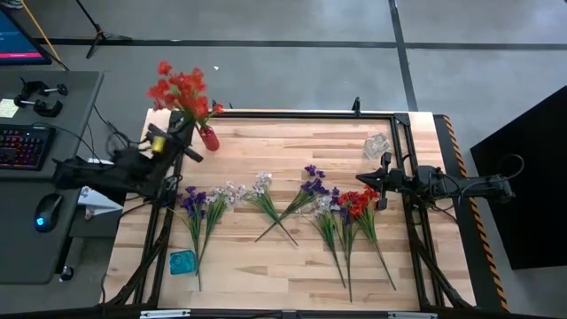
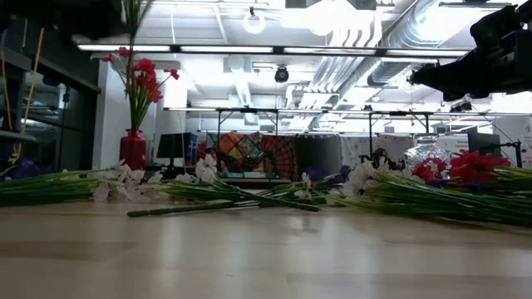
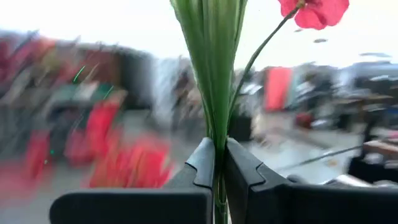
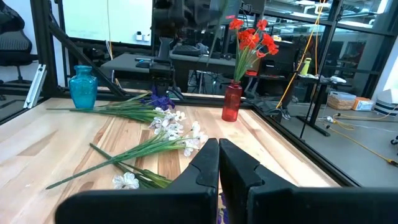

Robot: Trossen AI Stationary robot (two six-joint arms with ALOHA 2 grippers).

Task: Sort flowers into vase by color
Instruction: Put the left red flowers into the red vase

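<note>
My left gripper (image 3: 219,149) is at the table's far left, beside the red vase (image 1: 209,138), and is shut on a red flower sprig (image 3: 214,56). The vase stands upright with red flowers (image 2: 141,79) in it. Purple and white sprigs (image 1: 202,206), white ones (image 1: 261,190), purple ones (image 1: 310,190) and red ones (image 1: 359,204) lie flat across the table's middle. My right gripper (image 4: 219,155) waits shut at the table's right side, holding nothing. My left gripper pinches the sprig's bundle of green stems (image 3: 217,127) between its two fingers. The stems run straight up across the fingers, with a red blossom (image 3: 314,11) above. The sprig is off the table; its lower end is hidden behind the fingers.
A blue vase (image 1: 182,262) stands near the front left, and a clear glass vase (image 1: 377,144) at the far right. A black frame (image 1: 301,114) borders the tabletop. A desk with a keyboard (image 1: 22,146) and a mouse sits left of the table.
</note>
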